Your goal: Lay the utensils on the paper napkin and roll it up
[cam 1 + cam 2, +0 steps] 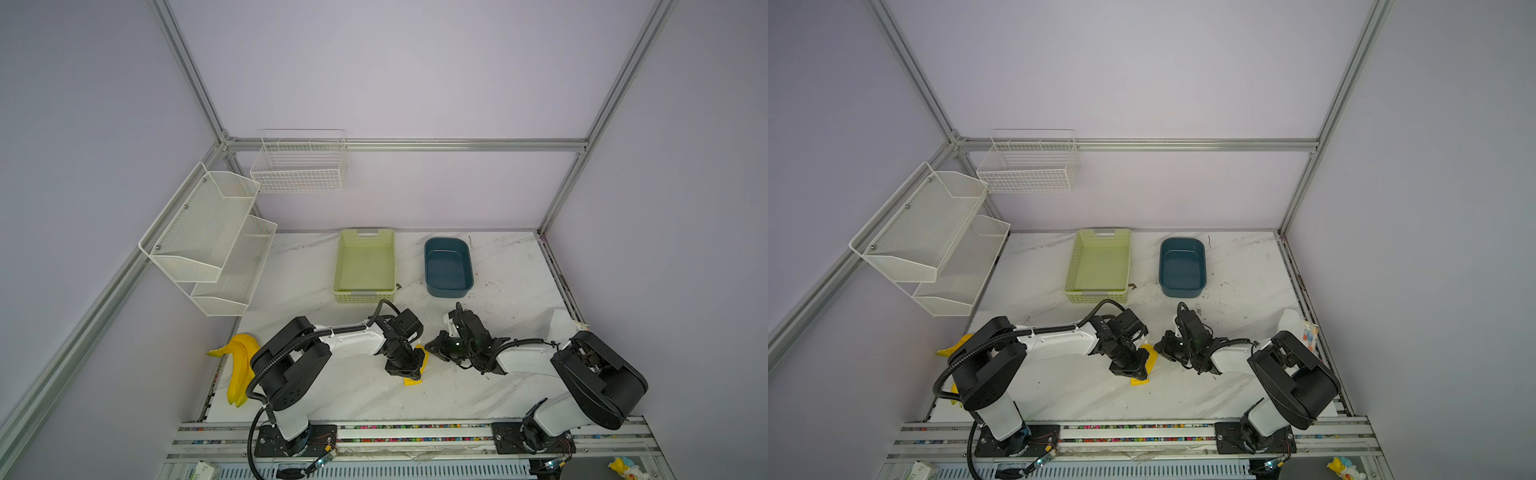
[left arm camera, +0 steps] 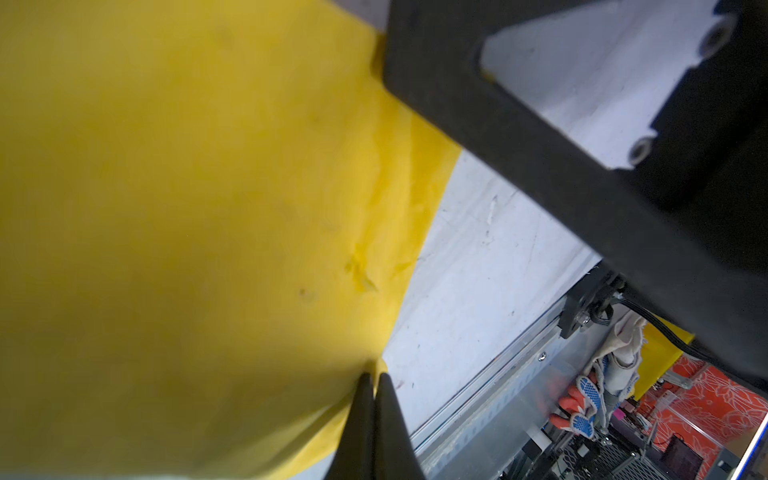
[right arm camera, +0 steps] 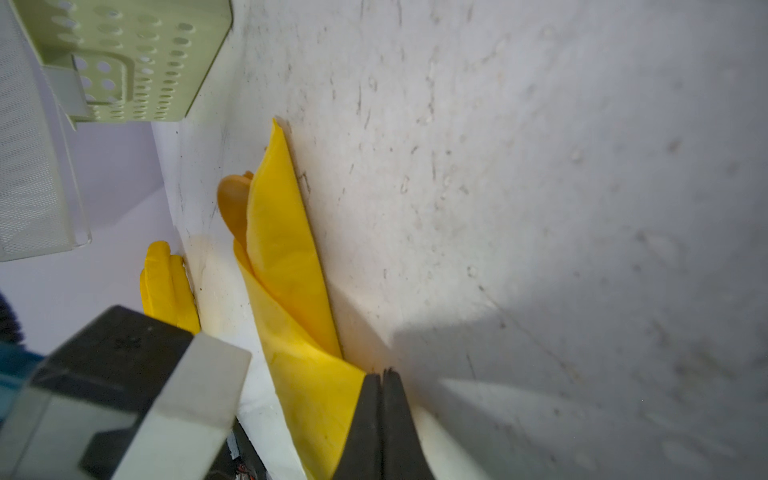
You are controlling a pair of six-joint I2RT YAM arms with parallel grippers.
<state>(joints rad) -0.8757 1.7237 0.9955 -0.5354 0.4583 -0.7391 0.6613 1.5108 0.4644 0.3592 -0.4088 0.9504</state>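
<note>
The napkin (image 3: 291, 270) lies half rolled at the front middle of the table (image 3: 540, 208). Its long axis runs from the right gripper (image 3: 382, 386) toward the banana (image 3: 166, 282). The spoon (image 3: 232, 199) bowl peeks out at that far end. The right gripper and the left gripper (image 2: 374, 390) are both closed, each pinching a napkin edge.

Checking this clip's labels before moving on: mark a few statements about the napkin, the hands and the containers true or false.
1. The green basket holds the utensils. False: it is empty; an orange utensil tip peeks from the paper napkin.
2. The left hand and right hand are both shut. True.
3. The paper napkin lies flat and unfolded. False: it is folded over.
4. The banana toy lies at the left edge of the table in both top views. True.
</note>
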